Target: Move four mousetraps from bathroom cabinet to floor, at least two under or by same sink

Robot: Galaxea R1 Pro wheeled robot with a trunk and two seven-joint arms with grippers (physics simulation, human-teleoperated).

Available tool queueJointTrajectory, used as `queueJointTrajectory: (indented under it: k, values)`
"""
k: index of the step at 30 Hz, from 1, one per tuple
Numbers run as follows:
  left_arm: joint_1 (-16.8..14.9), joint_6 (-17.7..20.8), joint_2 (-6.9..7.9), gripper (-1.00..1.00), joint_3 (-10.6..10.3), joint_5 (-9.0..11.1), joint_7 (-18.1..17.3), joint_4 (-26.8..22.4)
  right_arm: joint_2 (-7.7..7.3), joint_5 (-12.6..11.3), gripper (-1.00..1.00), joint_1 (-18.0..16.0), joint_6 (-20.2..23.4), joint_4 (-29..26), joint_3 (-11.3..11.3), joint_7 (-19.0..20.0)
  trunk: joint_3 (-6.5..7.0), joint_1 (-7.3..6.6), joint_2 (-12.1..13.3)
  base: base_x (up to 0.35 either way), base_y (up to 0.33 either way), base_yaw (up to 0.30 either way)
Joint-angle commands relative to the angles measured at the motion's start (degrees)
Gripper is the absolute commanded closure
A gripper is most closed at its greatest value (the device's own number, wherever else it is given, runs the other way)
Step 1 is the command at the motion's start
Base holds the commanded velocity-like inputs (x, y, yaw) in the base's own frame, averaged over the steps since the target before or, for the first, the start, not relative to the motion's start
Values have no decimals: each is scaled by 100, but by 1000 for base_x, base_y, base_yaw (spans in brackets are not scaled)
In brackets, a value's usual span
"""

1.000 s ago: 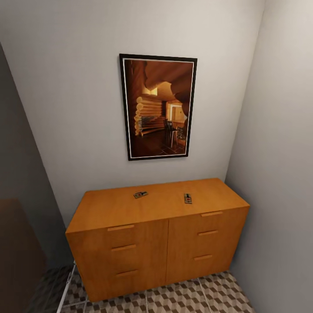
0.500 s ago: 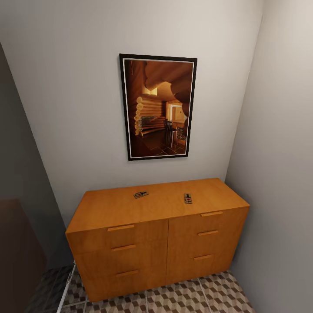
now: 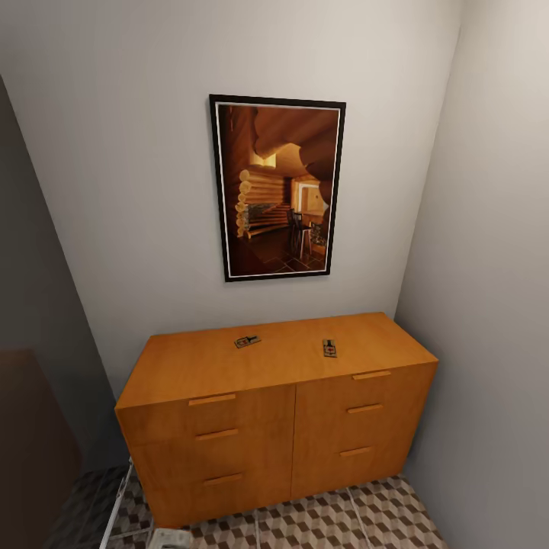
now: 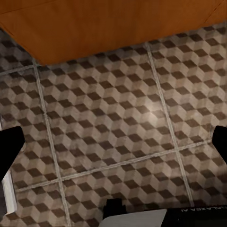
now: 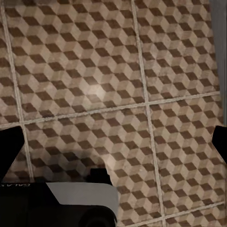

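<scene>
While two mousetraps (image 3: 246,341) (image 3: 329,348) lie apart on top of the cabinet (image 3: 229,442), neither yet on the bathroom floor (image 3: 366,518), the left gripper (image 4: 113,142) and right gripper (image 5: 113,137) hang over tiles with jaws released, so most work remains.

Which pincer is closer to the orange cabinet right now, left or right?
Left, probably. The left pincer hangs open over the bathroom floor with the cabinet base right ahead. The right pincer, also open, faces floor tiles beside a grey wall, seemingly farther off.
</scene>
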Motion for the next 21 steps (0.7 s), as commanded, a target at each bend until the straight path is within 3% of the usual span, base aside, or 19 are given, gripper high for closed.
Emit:
queueJointTrajectory:
  k: [1, 8, 21]
  values:
    - [-7, 148, 44, -100, -30, 50, 11, -185, -19, 23, -100, -1, 178, -184, 31, -33, -11, 2, -8, 0, 0, 0]
    - [-43, 634, 223, -100, -24, 18, 12, -991, -160, 15, -100, -1, 876, -1246, -7, -39, -11, 2, -8, 0, 0, 0]
    - [-118, 1050, 258, -100, -17, -50, -16, -1304, -340, 13, -100, -1, 1839, -2944, -78, -64, -11, 2, -8, 0, 0, 0]
